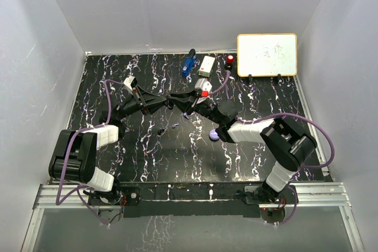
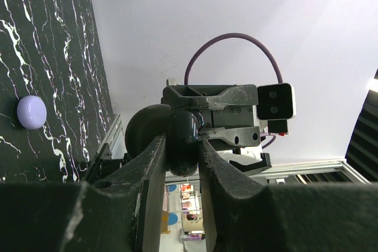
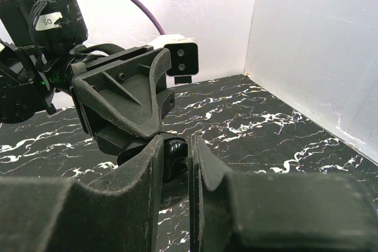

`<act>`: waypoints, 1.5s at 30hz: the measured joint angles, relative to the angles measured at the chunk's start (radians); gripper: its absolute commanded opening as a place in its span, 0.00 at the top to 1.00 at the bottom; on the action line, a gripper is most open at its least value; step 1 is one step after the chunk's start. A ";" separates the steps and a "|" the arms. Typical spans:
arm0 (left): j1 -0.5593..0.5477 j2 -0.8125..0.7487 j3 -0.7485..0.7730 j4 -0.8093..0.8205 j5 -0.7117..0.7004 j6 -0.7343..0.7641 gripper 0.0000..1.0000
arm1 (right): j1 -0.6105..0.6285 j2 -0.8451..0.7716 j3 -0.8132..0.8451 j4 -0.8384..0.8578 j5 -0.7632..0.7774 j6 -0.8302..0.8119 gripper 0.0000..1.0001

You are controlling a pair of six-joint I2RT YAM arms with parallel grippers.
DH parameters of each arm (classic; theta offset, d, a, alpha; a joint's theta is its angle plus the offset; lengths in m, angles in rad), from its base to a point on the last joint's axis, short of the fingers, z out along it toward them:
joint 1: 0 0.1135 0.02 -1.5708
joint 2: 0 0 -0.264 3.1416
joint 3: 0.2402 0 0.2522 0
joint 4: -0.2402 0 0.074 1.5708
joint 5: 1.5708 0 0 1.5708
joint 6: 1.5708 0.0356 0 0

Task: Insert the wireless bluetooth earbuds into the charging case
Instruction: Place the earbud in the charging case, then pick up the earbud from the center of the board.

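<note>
A black, rounded charging case (image 2: 183,140) hangs above the middle of the table, where both grippers meet. My left gripper (image 2: 182,146) is shut on it, and in the top view it reaches in from the left (image 1: 170,102). From the right, my right gripper (image 3: 175,146) is clamped on a glossy black part of the same case (image 3: 176,159). Two tiny lavender earbuds (image 1: 176,126) (image 1: 186,115) and a small black one (image 1: 160,130) lie on the table below the grippers. The inside of the case is hidden.
A round lavender puck (image 1: 214,135) (image 2: 31,112) lies by the right arm's forearm. At the back stand a blue gadget (image 1: 188,63), a white box (image 1: 207,65), a red-topped item (image 1: 230,59) and a whiteboard (image 1: 267,54). White walls enclose the black marbled table (image 1: 153,157).
</note>
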 measured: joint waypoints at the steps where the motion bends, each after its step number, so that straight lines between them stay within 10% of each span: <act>1: 0.000 0.000 0.000 0.000 0.000 0.000 1.00 | 0.000 0.000 0.000 0.000 0.000 0.001 0.89; 10: 0.000 0.000 0.009 0.002 -0.003 -0.002 1.00 | 0.000 0.000 -0.002 0.000 0.007 0.003 0.80; 20: 0.000 0.000 0.012 0.005 -0.012 -0.009 1.00 | -0.001 -0.027 -0.018 0.004 0.012 0.024 0.45; 28: 0.000 0.030 0.017 0.014 -0.026 -0.008 1.00 | -0.008 -0.139 -0.040 -0.007 0.085 0.044 0.46; 45: 0.200 0.121 -0.025 0.060 0.002 0.005 1.00 | 0.037 -0.104 0.187 -0.993 0.298 0.164 0.55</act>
